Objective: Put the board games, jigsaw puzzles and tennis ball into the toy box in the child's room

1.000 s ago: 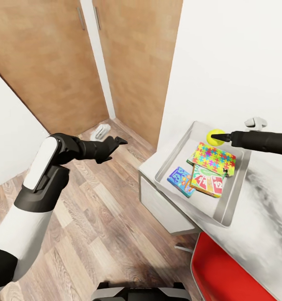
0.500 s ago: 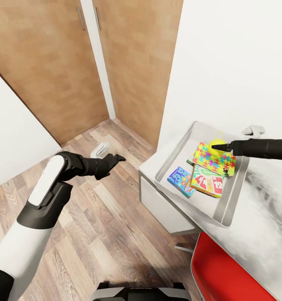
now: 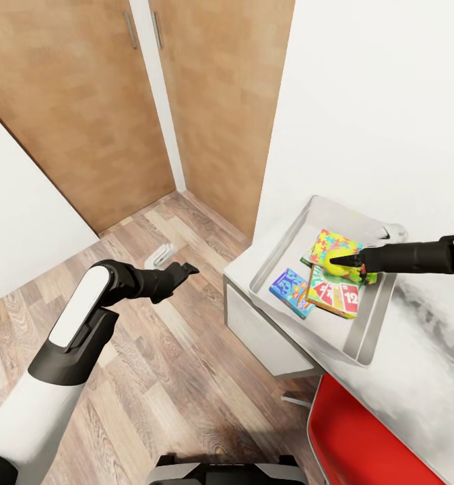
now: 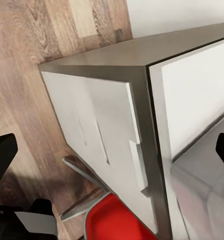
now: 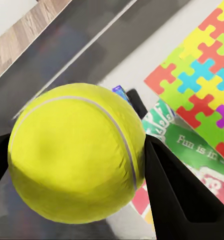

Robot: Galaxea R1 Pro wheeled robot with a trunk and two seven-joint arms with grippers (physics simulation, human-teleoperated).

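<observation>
The grey toy box [image 3: 336, 331] sits on the white table's corner. Inside it lie a bright jigsaw puzzle [image 3: 329, 241], a green and red board game [image 3: 333, 294] and a blue box [image 3: 291, 291]. My right gripper [image 3: 343, 260] is shut on the yellow tennis ball [image 3: 339, 263], holding it just over the puzzle inside the box. In the right wrist view the tennis ball [image 5: 77, 155] sits between the two black fingers [image 5: 176, 195], with the puzzle [image 5: 204, 95] and the board game [image 5: 191, 147] beneath. My left gripper [image 3: 184, 271] hangs open over the wood floor, left of the table.
A red chair seat [image 3: 372, 438] is tucked under the table's near edge. The small white object [image 3: 161, 254] above the floor by the wooden wardrobe doors [image 3: 207, 101] is part of my left wrist. The left wrist view faces the table's drawer side [image 4: 102, 125] and the chair [image 4: 116, 220].
My right gripper has carried the tennis ball from the box's far corner down and nearer, over the puzzle. My left arm has dropped lower and drawn back.
</observation>
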